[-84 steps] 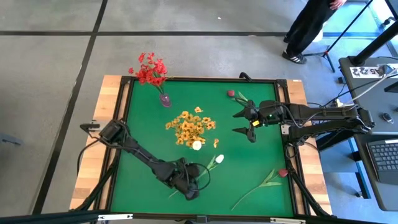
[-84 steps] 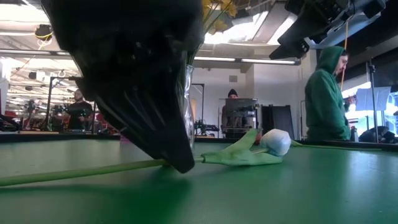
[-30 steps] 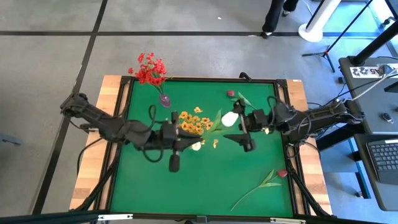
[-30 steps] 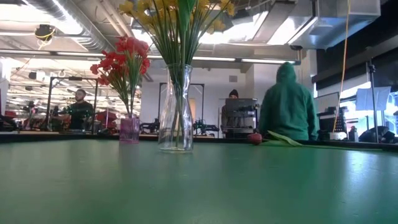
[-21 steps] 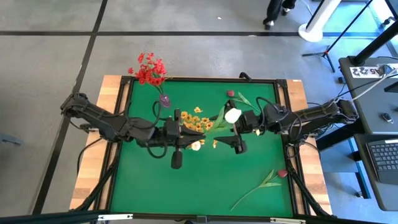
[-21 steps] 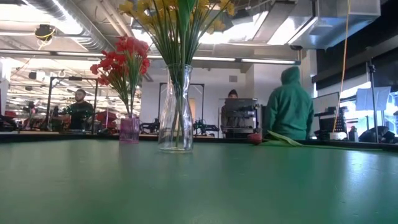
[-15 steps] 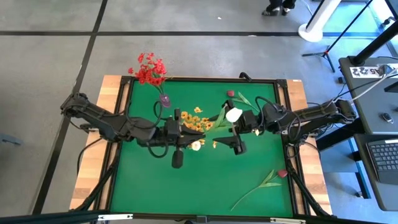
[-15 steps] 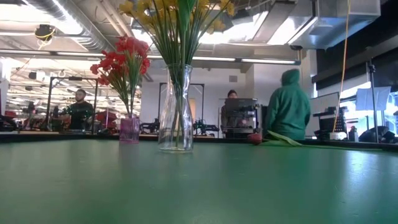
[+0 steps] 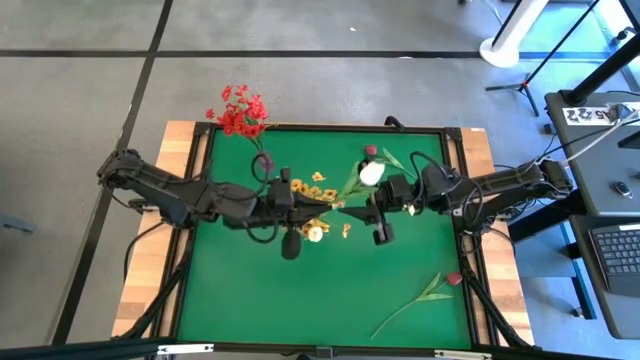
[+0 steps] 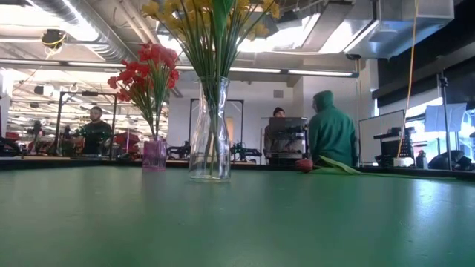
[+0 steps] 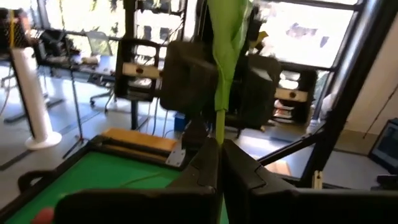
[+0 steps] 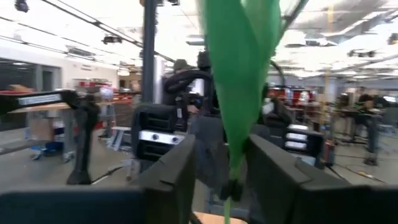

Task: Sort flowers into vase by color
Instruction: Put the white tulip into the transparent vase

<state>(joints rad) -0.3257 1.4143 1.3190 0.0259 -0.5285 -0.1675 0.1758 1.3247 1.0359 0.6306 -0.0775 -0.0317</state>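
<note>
White tulip [image 9: 372, 173], stem clamped in the left fingers [image 11: 208, 165] above the desk [image 9: 330, 290] toward one o'clock, is now straddled by newly narrowed right fingers [image 12: 180, 174], grip unconfirmed, so a handover is judged under way.

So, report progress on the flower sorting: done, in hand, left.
Done: red sprays in the purple vase, yellow-orange sprays in the clear vase. In hand: left gripper shut on the stem of the white tulip, right gripper at the same stem. Left: two pink rose buds on the green table, one back, one front-right.
</note>
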